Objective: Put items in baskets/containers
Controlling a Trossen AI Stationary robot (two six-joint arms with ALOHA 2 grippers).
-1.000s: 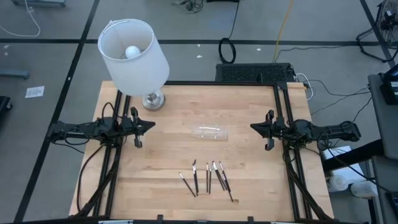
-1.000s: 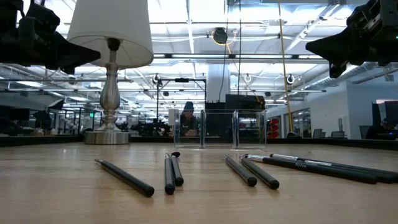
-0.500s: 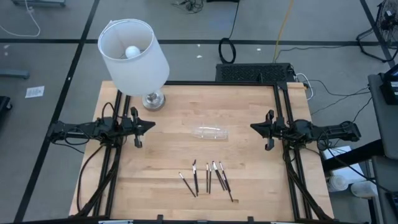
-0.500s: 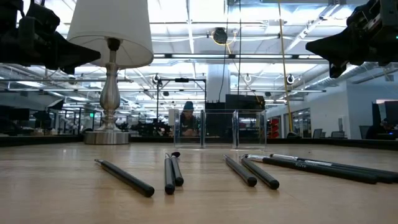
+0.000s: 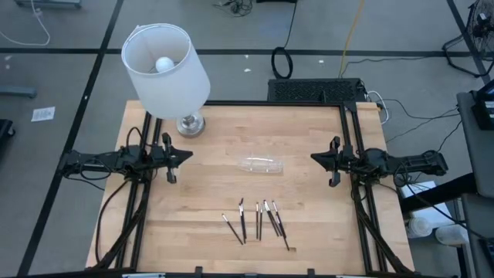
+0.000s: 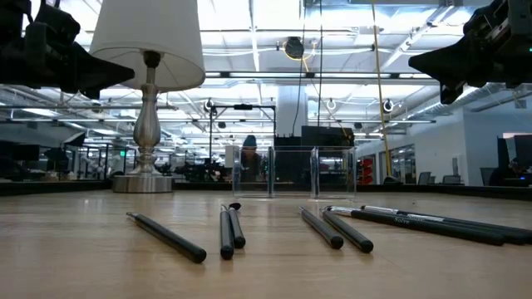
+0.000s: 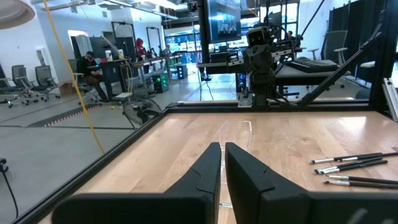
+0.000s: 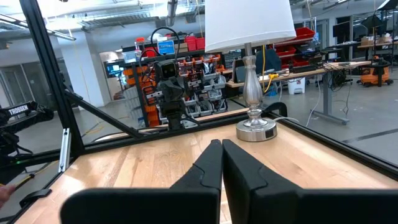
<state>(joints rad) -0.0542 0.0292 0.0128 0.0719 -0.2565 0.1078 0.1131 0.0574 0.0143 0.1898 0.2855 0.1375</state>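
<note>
Left pincer (image 5: 187, 157) nearly closed, empty, right pincer (image 5: 314, 158) closed, empty

A tray (image 5: 261, 164) is set near the middle of the tabletop (image 5: 216, 197). The sticks (image 5: 258, 220) are laid in a loose row on the tabletop, between the tray and the near edge, none inside the tray. A lamp (image 5: 168, 73) is placed at the far left corner. The left tool (image 5: 184, 156) is held above the left side, the right tool (image 5: 316, 157) above the right side, the tray between them.
</note>
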